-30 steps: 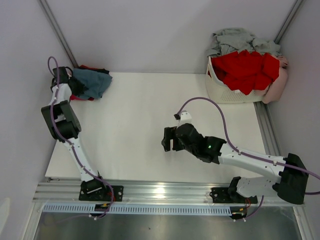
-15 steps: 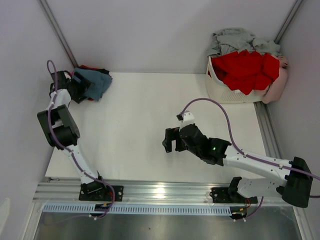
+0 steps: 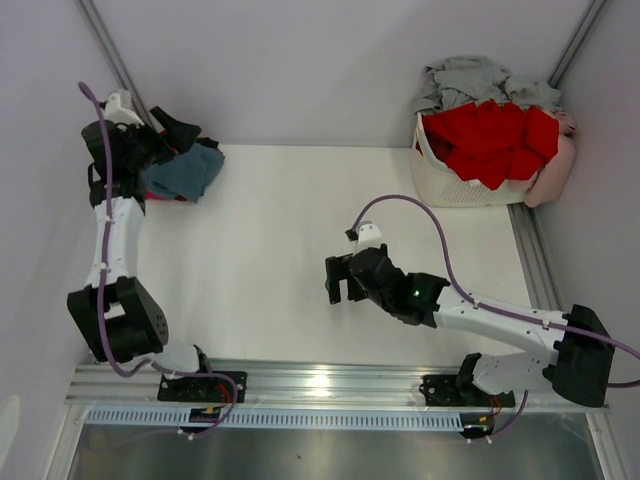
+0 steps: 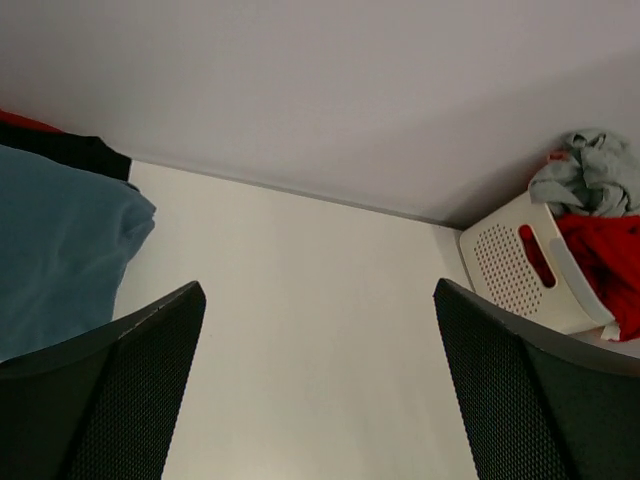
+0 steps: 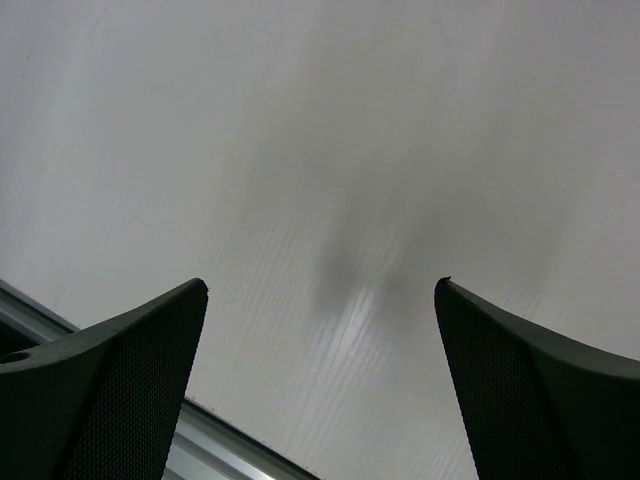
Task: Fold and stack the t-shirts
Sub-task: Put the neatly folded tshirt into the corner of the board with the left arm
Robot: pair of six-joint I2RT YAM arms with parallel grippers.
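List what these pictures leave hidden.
- Top view: shirts beneath the blue-grey t-shirt show only black and red edges; the left arm covers the pile's left side.
- Top view: red t-shirts hide what lies deeper in the white basket.
- Left wrist view: the right edge cuts off the basket's contents.

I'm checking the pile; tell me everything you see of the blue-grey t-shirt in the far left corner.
The blue-grey t-shirt is soft, plain cloth, folded into a loosely rumpled bundle. It lies on top of a black shirt and a red shirt at the far left corner of the table. The open left gripper holds none of it.
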